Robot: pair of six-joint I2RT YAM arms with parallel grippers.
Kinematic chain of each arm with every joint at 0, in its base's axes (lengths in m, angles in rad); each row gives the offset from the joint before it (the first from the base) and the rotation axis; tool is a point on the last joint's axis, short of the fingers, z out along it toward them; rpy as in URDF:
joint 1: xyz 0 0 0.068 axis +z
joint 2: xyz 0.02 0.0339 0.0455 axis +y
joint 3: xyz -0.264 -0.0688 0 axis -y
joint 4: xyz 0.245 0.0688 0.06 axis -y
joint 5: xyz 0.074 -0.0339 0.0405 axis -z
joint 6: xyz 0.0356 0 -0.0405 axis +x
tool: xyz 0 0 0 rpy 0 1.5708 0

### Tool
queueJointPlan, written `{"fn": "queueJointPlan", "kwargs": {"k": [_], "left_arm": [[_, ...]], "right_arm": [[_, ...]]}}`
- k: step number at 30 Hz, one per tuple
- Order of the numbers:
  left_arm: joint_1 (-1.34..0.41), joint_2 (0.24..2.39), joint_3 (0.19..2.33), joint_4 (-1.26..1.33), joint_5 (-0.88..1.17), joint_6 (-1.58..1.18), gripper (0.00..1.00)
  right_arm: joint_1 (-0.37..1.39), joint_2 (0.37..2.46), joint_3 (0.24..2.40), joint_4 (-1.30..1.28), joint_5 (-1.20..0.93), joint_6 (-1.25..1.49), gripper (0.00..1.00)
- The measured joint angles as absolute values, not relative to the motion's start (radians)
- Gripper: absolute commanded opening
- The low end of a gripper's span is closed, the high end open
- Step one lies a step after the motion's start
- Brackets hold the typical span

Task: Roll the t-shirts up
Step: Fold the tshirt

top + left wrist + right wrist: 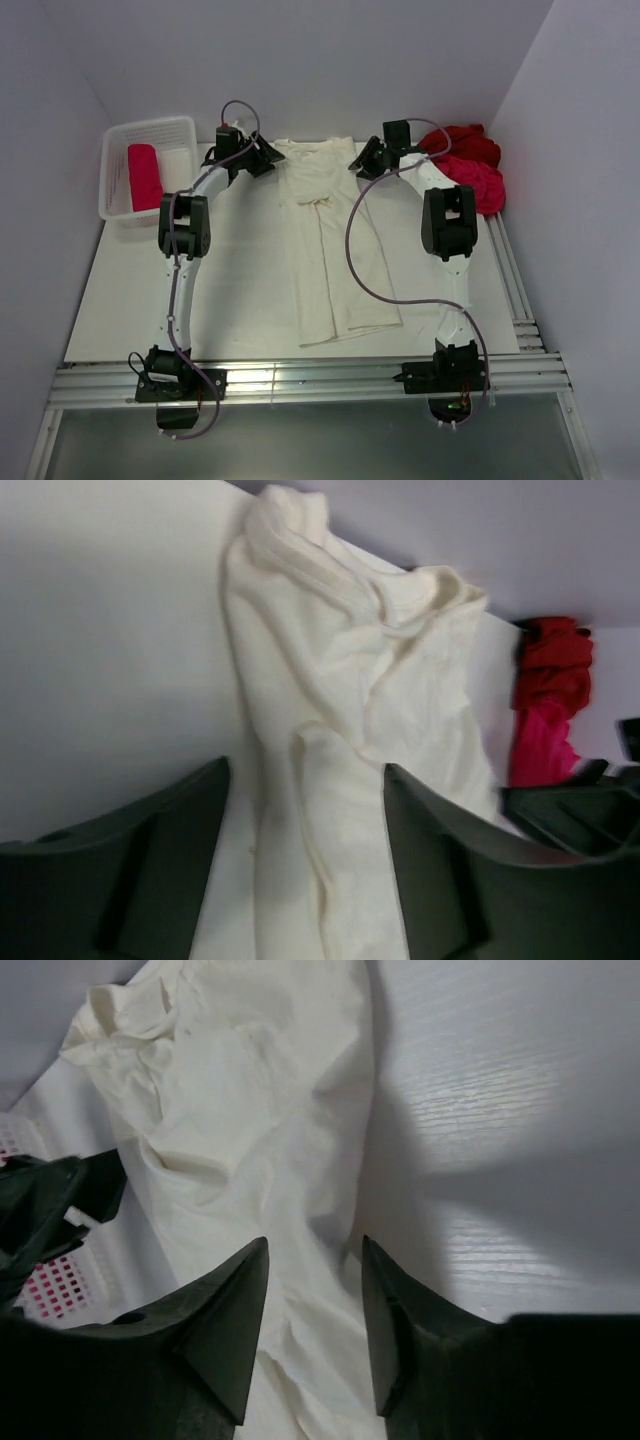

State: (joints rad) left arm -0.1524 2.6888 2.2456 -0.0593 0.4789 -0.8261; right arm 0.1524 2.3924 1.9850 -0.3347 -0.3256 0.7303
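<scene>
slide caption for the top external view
Left gripper and right gripper, both open, flank the far end of the cream-white t-shirt; basket left, red t-shirts right.

A cream-white t-shirt (325, 240) lies as a long strip down the middle of the table (230, 290), collar at the far end. The left gripper (262, 158) and right gripper (362, 160) flank that far end. Far left, a white basket (115, 195) holds a rolled pink-red t-shirt (144, 176) (lying far-to-near). Far right, a dark red t-shirt (462, 138) and a second pink-red t-shirt (480, 182) are heaped.

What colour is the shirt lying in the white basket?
The shirt is bright pink-red; the top external view shows it best.
</scene>
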Motion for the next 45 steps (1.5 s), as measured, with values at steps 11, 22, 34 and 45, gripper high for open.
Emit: {"fn": "queueJointPlan", "kwargs": {"k": [11, 22, 34, 45], "left_arm": [[-0.149, 2.294, 1.822, -0.148, 0.467, -0.759, 0.87], [-0.257, 1.758, 1.359, -0.251, 0.415, -0.777, 0.87], [-0.585, 1.269, 0.699, -0.275, 0.333, -1.044, 0.86], [-0.847, 1.272, 0.596, -0.184, 0.237, -1.28, 0.86]], "right_arm": [[0.117, 2.19, 1.707, -0.447, -0.315, 0.637, 0.56], [0.133, 1.628, 1.207, -0.56, -0.303, 0.55, 0.55], [0.139, 1.292, 0.71, -0.702, -0.246, 0.552, 0.44], [0.139, 1.286, 0.615, -0.703, -0.199, 0.629, 0.41]]}}
